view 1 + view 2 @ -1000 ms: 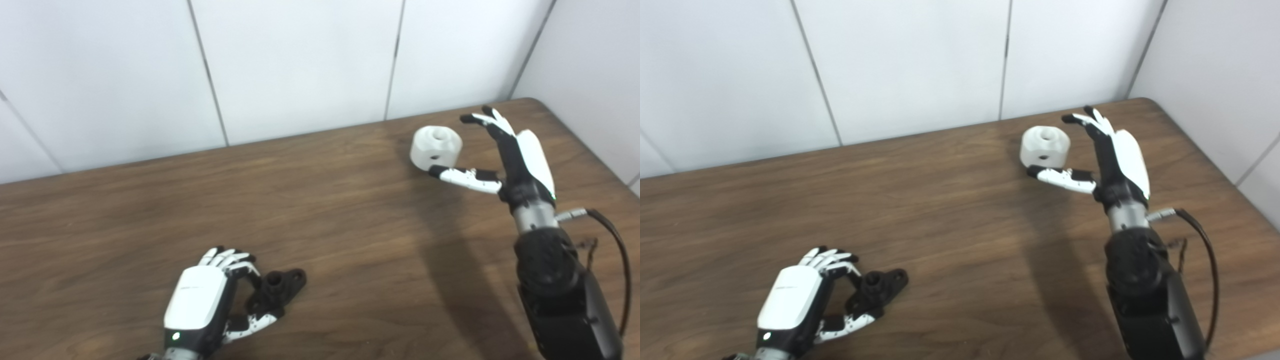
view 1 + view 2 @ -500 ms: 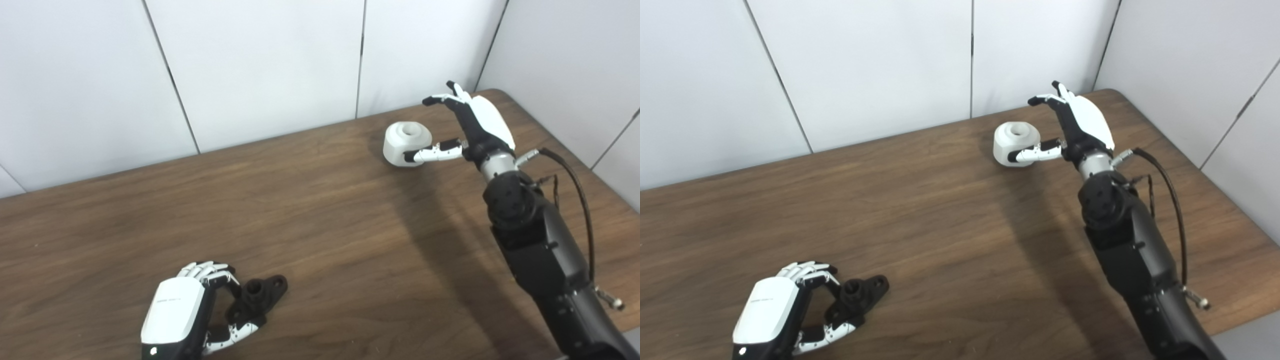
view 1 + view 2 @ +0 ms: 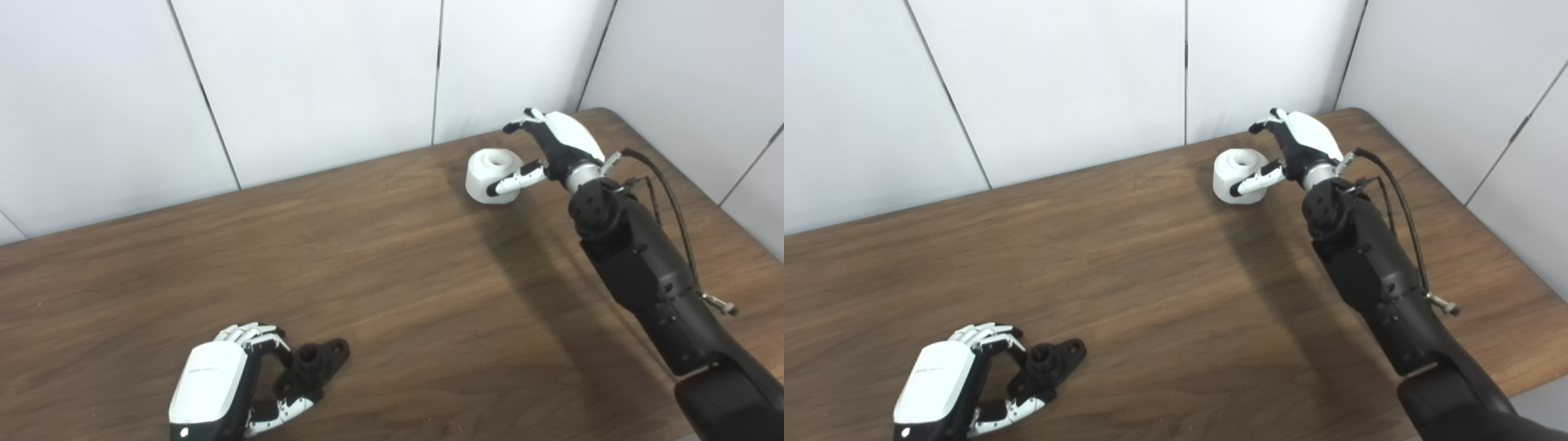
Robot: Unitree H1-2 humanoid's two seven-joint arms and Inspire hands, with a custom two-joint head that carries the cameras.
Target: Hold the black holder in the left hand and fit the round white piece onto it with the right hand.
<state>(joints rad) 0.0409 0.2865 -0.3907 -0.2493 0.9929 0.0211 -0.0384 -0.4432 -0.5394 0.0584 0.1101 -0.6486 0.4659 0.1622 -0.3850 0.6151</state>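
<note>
The task looks barely begun: neither part is lifted, and the two lie well apart on the wooden table [image 3: 392, 257]. At the near left, the left hand [image 3: 229, 386] curls around the black holder [image 3: 312, 366], fingers and thumb pinching its near end while it rests on the wood. At the far right, the right hand [image 3: 548, 150] is spread around the round white piece [image 3: 490, 176], thumb against its near side, fingers arched above and not clearly closed. Grasping, lifting, and mating remain. The holder is matte black with a socket and flange; the white piece is a smooth, short cylinder with a central bore.
</note>
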